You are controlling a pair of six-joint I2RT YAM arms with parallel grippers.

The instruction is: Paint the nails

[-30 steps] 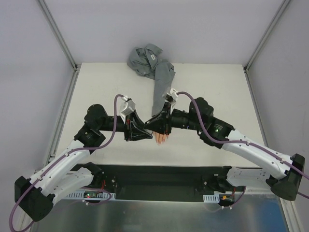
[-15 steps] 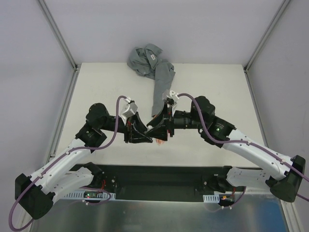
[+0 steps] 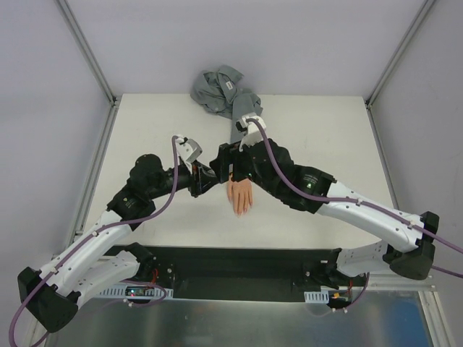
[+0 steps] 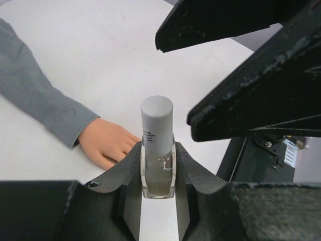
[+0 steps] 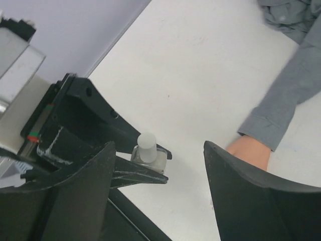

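A small clear bottle [image 4: 157,168] with a white cap [image 4: 156,118] stands upright, and my left gripper [image 4: 158,160] is shut on its glass body. My right gripper [image 5: 158,145] hangs open just above it. The cap [image 5: 147,141] shows between its fingers [image 5: 80,196] without touching them. The peach mannequin hand [image 3: 239,196] lies palm down on the table, with its grey sleeve [image 3: 242,123] running to the back. Both grippers [image 3: 210,173] are just left of the hand's wrist. The nails are too small to make out from above and are hidden in both wrist views.
The rest of the grey shirt [image 3: 217,87] is bunched at the table's back edge. The white table [image 3: 318,137] ends at metal frame posts [image 3: 94,65] and light walls. A black strip [image 3: 239,264] with the arm bases runs along the near edge.
My right gripper has opened and drawn back from over the mannequin hand toward the grey shirt, uncovering the hand. My left gripper has shifted slightly away with the bottle still held.
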